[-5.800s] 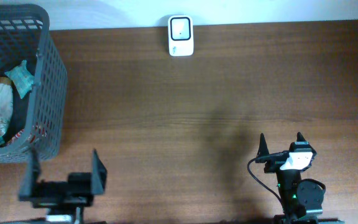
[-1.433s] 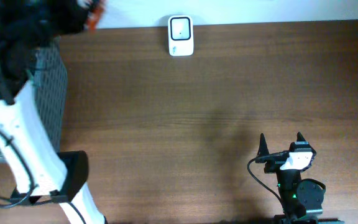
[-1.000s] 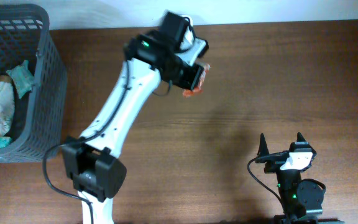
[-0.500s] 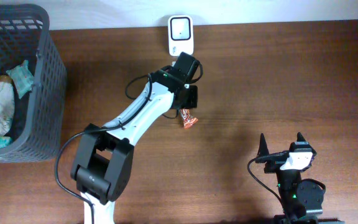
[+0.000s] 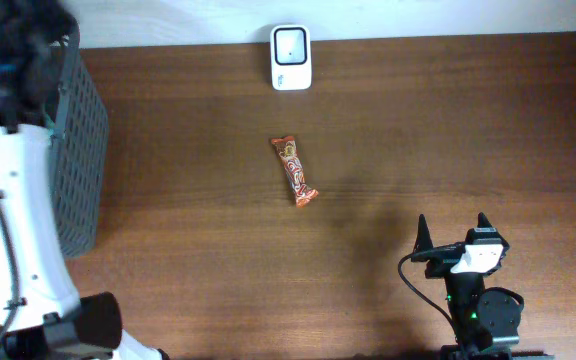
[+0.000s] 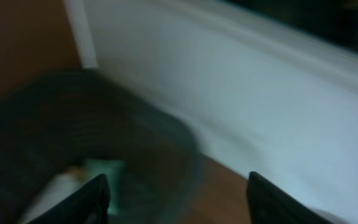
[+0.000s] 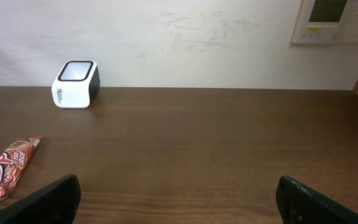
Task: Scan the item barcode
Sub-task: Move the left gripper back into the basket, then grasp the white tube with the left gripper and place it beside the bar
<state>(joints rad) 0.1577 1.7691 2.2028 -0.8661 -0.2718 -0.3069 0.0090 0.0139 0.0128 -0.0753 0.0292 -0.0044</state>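
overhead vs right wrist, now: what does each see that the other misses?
Overhead only: the grey basket at far left and the left arm over it. Right wrist only: a wall panel at upper right. Both: the white scanner, the snack bar lying on the wooden table, and the open right gripper.

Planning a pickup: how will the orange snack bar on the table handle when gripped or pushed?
The snack bar lies flat, so it probably slides rather than rolls. It looks slim, likely light. Its crinkled wrapper end may flop or slip.
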